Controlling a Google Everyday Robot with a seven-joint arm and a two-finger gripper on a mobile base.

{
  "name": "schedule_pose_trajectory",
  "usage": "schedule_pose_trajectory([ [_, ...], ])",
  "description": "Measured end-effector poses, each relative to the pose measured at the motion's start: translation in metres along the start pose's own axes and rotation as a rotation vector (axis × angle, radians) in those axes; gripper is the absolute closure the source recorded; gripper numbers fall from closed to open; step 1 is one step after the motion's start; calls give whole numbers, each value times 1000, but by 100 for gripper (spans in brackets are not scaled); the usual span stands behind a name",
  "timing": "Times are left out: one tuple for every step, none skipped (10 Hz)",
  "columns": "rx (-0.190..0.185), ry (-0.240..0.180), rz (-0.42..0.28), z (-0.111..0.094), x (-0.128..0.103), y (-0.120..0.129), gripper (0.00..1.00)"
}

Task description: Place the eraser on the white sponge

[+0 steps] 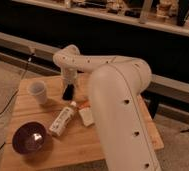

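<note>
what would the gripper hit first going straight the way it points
The gripper points down; first is probably the small black object between cup and bottle, though depth is unclear.

Wooden slatted worktop; white labelled bottle lying on its side near the middle of it, cap end pointing up-right; dark purple bowl just left of and below the bottle, near it but apart, upright, light glint inside; white cup up-left of the bottle, upright, well apart; orange stick-like item just right of the bottle's cap end, whether touching unclear; black cable on the floor far left of the bottle; grey rail running behind the bottle, past the worktop's far edge.
</note>
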Motion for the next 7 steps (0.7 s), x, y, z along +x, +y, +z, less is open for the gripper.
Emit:
schedule_pose_trajectory([
  [2,12,-11,6,0,3,35],
  [4,24,-28,13,0,9,35],
  [4,29,-37,16,-1,12,35],
  [5,36,-48,19,-3,17,35],
  [6,40,-54,21,-5,20,35],
  [12,45,-58,23,-6,20,35],
  [19,51,-58,26,-8,18,35],
])
